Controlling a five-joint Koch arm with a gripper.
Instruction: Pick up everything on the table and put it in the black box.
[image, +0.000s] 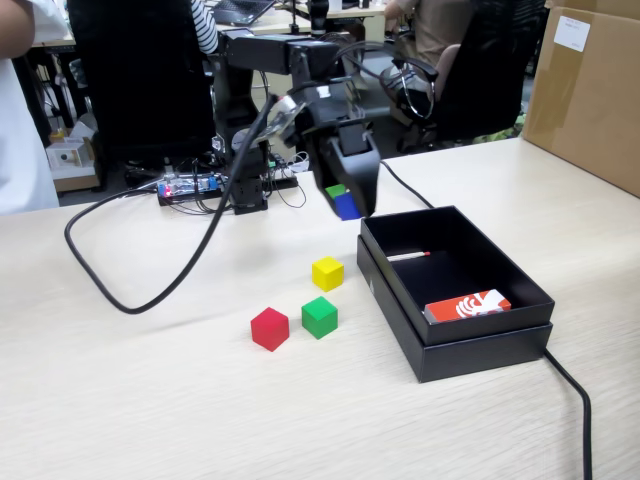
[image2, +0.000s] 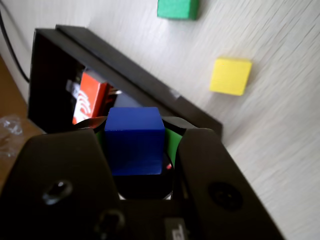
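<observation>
1. Blue cube (image2: 134, 141) sits clamped between the jaws of our gripper (image: 345, 203), lifted clear of the tabletop (image: 150, 400) for carrying.
2. We hang at roughly ten o'clock of the black box (image: 480, 345), just outside its near corner, so release looks premature.
3. Yellow cube (image: 327, 273), green cube (image: 319, 317) and red cube (image: 269, 329) wait at the box's nine o'clock; a red-orange card (image: 467, 306) already lies inside.

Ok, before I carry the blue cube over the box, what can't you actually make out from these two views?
- Gripper fingertips: fixed view, partly hidden behind its own housing.
- Red cube: outside the wrist view's frame.
- Black box interior: wrist view, mostly blocked by its near wall and the blue cube.
- Card print: too small and blurred in both views.
</observation>
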